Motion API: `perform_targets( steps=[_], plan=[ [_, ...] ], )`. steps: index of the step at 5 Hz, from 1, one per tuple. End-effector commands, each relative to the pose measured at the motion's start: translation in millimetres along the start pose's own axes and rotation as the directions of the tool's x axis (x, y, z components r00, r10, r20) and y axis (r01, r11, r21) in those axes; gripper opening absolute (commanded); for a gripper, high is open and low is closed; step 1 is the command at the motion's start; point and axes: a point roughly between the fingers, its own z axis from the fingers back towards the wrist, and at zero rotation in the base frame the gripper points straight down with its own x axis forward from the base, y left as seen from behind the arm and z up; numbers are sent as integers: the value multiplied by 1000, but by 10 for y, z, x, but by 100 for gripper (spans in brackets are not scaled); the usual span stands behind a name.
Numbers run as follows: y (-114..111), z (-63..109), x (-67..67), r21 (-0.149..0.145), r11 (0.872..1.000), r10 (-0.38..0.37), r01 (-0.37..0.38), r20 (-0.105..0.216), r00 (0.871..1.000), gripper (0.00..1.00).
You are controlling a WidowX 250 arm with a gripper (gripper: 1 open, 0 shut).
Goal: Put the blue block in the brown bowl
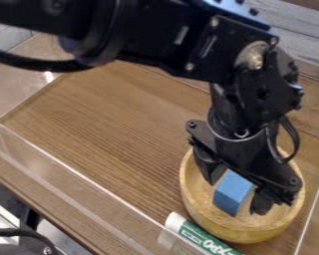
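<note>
The brown bowl [293, 211] sits at the front right of the wooden table. Inside it, the blue block [233, 191] stands on end on the bowl's floor. My gripper [238, 196] hangs straight down into the bowl with a black finger on each side of the block. The jaws look slightly parted from the block's sides, so it seems open. The black arm hides the far half of the bowl.
A white and green marker [197, 236] lies just in front of the bowl at the table's edge. Low clear plastic walls [69, 164] fence the wooden surface [109, 110] on the left, front and back.
</note>
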Motion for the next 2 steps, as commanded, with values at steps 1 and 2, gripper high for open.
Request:
perform_targets(
  steps=[1, 2],
  plan=[
    [21, -5, 73, -14, 1000, 0, 0, 22, 1000, 100],
    [44, -49, 83, -21, 1000, -3, 3, 19, 1000, 100]
  ],
)
